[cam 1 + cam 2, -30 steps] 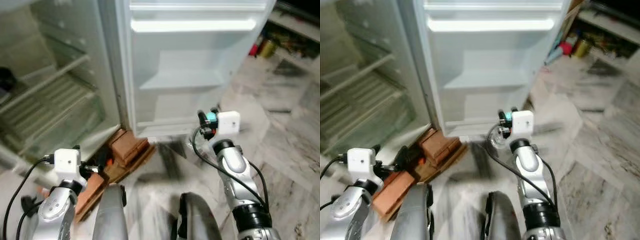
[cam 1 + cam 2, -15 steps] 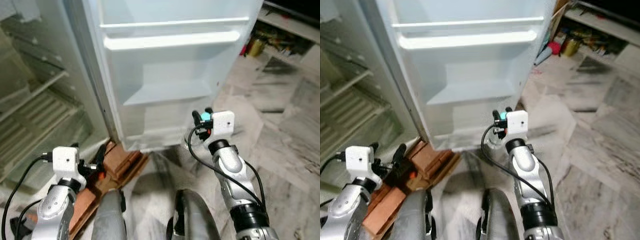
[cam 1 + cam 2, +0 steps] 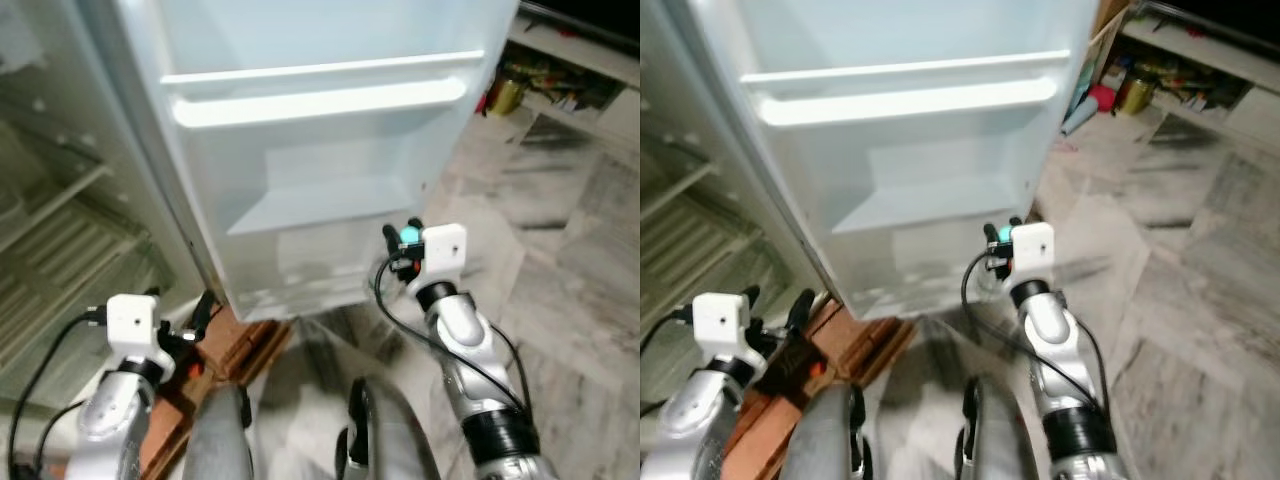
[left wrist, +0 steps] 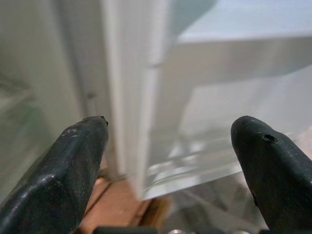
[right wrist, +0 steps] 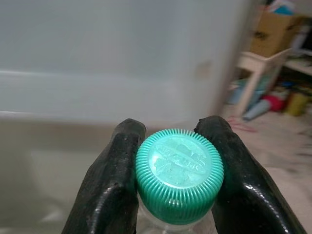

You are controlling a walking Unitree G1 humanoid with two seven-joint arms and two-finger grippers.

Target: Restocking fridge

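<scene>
The bottle [image 5: 178,192] is cut off below its green cap [image 5: 179,174], its body out of frame. The fridge door [image 3: 310,150] runs past the top edge. Clutter on the far shelf [image 3: 1160,85] is too blurred to identify.

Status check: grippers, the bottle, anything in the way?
Right gripper shut on bottle at its green cap. Left gripper open, empty. Open fridge door directly ahead; bricks by its base.

left gripper [image 4: 168,156] jaws spread wide; fridge door [image 4: 229,87] edge ahead; brown wood [image 4: 114,207] below.
</scene>
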